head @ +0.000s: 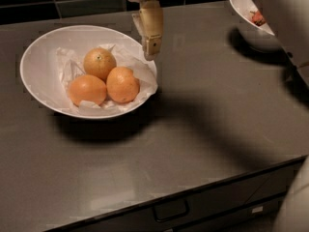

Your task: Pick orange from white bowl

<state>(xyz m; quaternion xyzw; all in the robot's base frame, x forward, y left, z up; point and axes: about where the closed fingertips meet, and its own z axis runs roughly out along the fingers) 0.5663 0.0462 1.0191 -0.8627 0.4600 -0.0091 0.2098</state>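
The white bowl sits on the dark counter at the left, lined with crumpled white paper. Three oranges lie in it. The orange, duller, with a small dark stem dot, is at the back. Two brighter, smoother ones lie in front of it, one at the left and one at the right. My gripper hangs down from the top of the view above the bowl's right rim, to the right of the orange and apart from it. It holds nothing that I can see.
A second white bowl with red strawberries stands at the back right. Part of my arm fills the top right corner and casts a broad shadow across the counter. The counter's front edge with a drawer handle runs along the bottom.
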